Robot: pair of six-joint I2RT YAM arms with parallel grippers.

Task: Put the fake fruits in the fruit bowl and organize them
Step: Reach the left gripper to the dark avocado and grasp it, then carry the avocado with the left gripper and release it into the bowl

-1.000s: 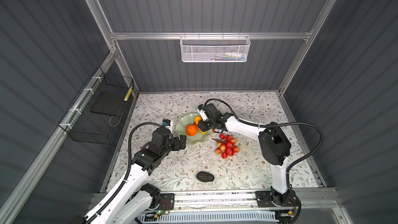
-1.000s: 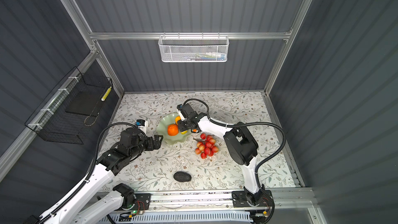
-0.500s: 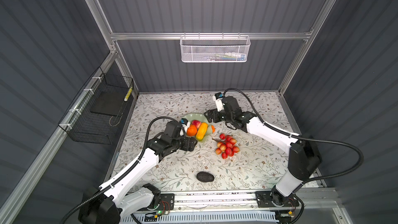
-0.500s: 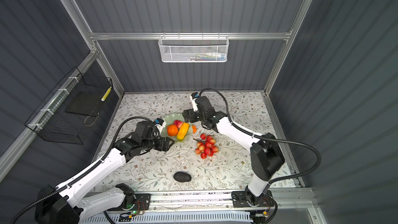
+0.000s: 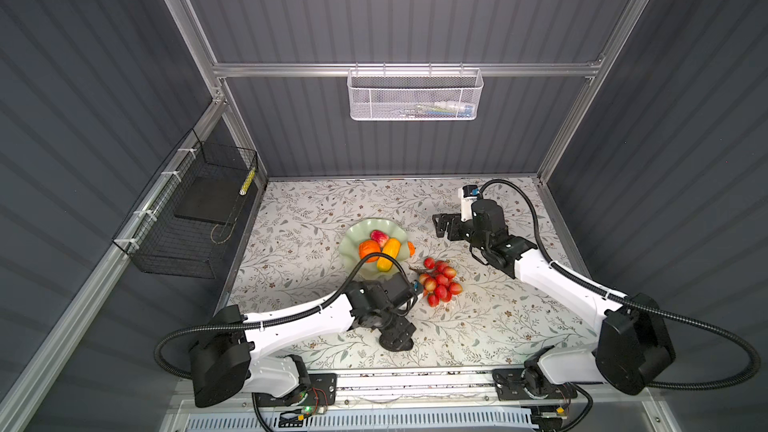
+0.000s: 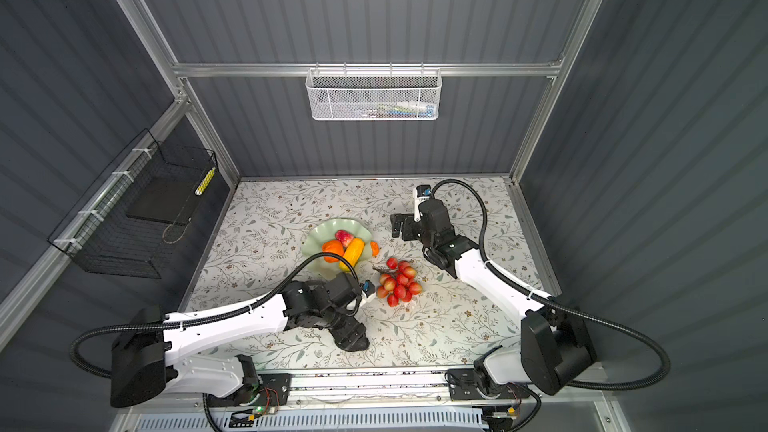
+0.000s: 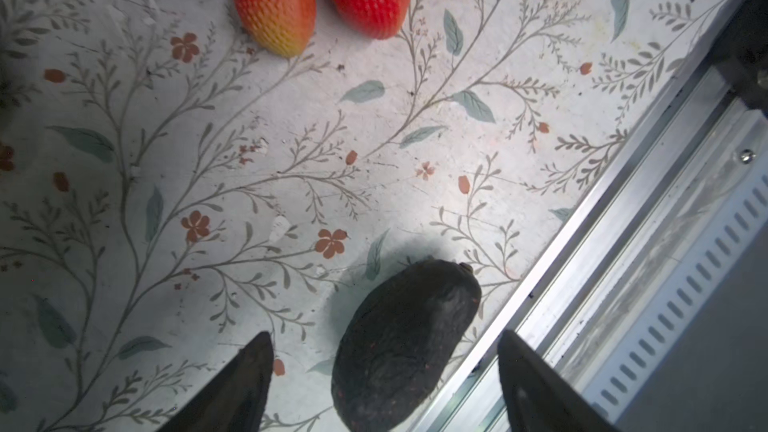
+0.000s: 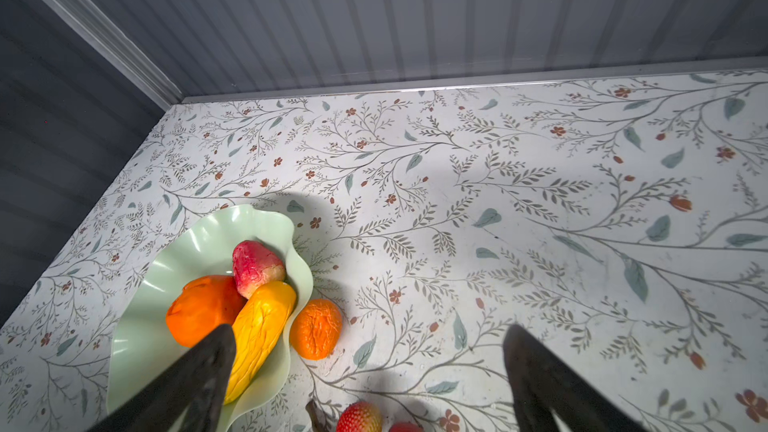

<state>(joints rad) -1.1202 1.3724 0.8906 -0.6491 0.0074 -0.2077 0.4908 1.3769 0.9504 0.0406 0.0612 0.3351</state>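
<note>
Near the front edge of the table, the left gripper (image 7: 382,338) points down with its jaws apart, one finger on each side of the black-grey oval fruit (image 7: 403,347). A strip of table shows between each finger and the fruit, so nothing is clamped. The fruit lies on the floral table (image 5: 498,326), just beside the aluminium front rail (image 7: 623,243). In both top views the gripper (image 5: 397,336) covers most of it.

Just beyond that fruit lies the red fruit bunch (image 5: 440,282) (its skins look bumpy in the left wrist view (image 7: 274,6)). It is on the table, outside the bowl, near the bowl's front right side.

The right gripper (image 5: 442,226) is held above bare table to the right of the bowl. Its fingers are spread wide and nothing is between them (image 8: 370,328).

The pale green fruit bowl (image 5: 353,234) sits near the middle of the table. It holds the round orange (image 5: 369,249), the long yellow-orange fruit (image 5: 388,253) leaning against it, and a red-pink fruit (image 5: 378,236) behind them. The small orange piece (image 8: 316,328) lies on the table just outside the scalloped rim.

A white mesh basket (image 5: 415,95) hangs on the back wall and a black wire basket (image 5: 187,218) on the left wall.
</note>
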